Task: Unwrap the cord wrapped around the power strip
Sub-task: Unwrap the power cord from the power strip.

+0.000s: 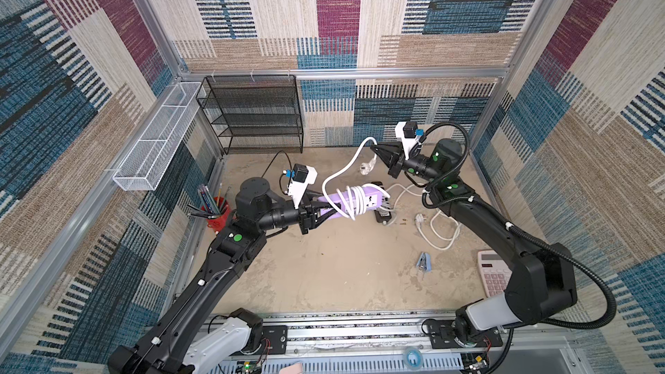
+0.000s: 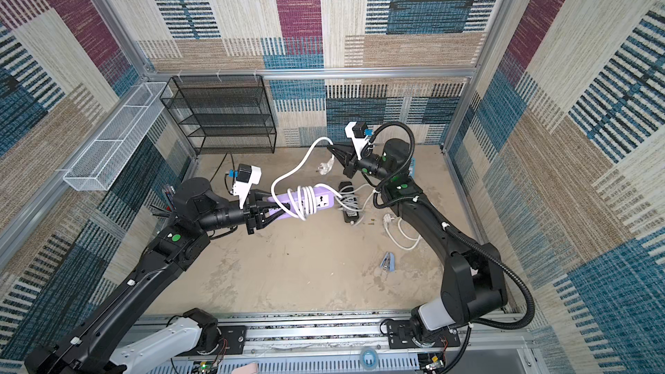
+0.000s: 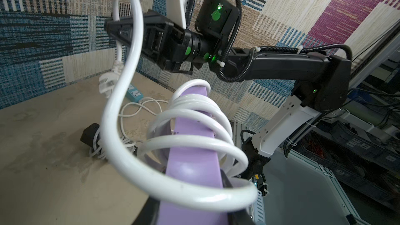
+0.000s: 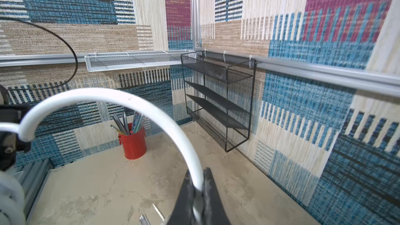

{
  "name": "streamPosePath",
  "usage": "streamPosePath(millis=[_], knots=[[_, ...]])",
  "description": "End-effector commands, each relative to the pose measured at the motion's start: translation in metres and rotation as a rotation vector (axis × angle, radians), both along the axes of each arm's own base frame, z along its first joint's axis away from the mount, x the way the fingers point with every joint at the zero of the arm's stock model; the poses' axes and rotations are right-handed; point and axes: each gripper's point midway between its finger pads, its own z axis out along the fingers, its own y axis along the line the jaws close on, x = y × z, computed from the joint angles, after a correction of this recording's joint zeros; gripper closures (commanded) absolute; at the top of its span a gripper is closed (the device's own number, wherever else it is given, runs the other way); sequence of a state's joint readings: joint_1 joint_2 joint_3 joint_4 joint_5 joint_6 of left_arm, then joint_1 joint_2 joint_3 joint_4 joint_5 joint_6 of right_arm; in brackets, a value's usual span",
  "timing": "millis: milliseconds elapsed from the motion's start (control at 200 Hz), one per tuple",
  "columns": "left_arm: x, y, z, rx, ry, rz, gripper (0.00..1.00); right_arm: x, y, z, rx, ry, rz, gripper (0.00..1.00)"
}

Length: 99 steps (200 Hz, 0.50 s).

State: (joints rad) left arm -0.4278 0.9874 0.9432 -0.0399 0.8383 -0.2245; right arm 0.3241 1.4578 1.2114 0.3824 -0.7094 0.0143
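The sandy surface (image 1: 324, 275) fills the lower middle of both top views. A black mesh rack (image 1: 255, 113) hangs on the back wall at upper left of centre. At frame centre the purple power strip (image 1: 370, 200) is held up off the surface, lying roughly level. The left claw (image 1: 333, 206) is clamped on the strip's left end. Its white cord (image 1: 338, 174) is wound several turns around the strip's middle. One free length loops up and right to the right claw (image 1: 374, 147), which is pinched shut on the cord. The right wrist view shows the cord squeezed between the fingers (image 4: 208, 182). The plug (image 1: 367, 167) dangles just below that claw. A pink calculator (image 1: 493, 275) lies at lower right, a red pen cup (image 1: 216, 217) at left.
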Motion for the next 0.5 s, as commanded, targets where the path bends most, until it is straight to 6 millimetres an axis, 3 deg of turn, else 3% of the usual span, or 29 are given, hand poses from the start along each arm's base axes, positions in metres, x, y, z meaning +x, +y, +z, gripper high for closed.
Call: streamPosePath(millis=[0, 125, 260, 491], knots=[[0.008, 0.003, -0.002, 0.009, -0.037, 0.047, 1.00, -0.007, -0.012, 0.023, -0.031, -0.060, -0.062, 1.00], [0.024, 0.006, -0.015, 0.061, -0.036, 0.115, 1.00, -0.027, -0.028, 0.048, -0.044, -0.107, -0.116, 1.00], [0.050, 0.014, -0.014, 0.120, -0.081, 0.227, 1.00, -0.049, -0.045, 0.060, -0.061, -0.103, -0.186, 1.00], [0.098, 0.029, 0.020, 0.167, -0.196, 0.421, 1.00, -0.078, -0.073, 0.038, -0.047, 0.009, -0.295, 1.00]])
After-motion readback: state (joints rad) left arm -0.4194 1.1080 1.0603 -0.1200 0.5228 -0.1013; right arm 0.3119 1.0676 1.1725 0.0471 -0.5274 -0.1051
